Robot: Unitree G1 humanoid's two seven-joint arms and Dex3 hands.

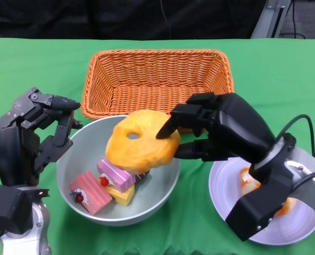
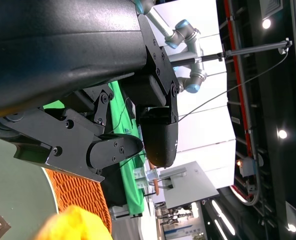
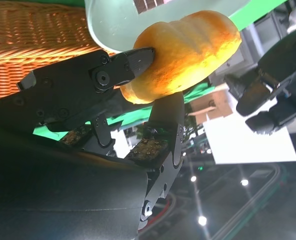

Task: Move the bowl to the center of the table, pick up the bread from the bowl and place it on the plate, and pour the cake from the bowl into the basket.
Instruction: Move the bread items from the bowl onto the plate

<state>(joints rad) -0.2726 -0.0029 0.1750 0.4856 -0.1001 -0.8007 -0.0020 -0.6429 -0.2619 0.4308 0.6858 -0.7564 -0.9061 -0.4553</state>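
I read the right hand (image 1: 210, 133) as mid-lift: bread (image 1: 141, 139) pinched between thumb and fingers (image 1: 171, 125), raised just above the bowl (image 1: 163, 194), presumably so it clears the rim before going to the plate (image 1: 221, 186) under my right forearm. Right wrist view confirms it: one fingertip (image 3: 138, 59) on the crust, another beneath, bread (image 3: 188, 50) between them. Something orange already lies on the plate, mostly hidden. Left hand (image 1: 40, 135) hovers above the bowl's left rim, fingers (image 1: 61, 133) curled toward it, not steadying it; I see no contact here, nor in the left wrist view. Cake pieces (image 1: 104, 186) stay in the bowl below the bread. Basket (image 1: 157, 79) just beyond the fingertips.
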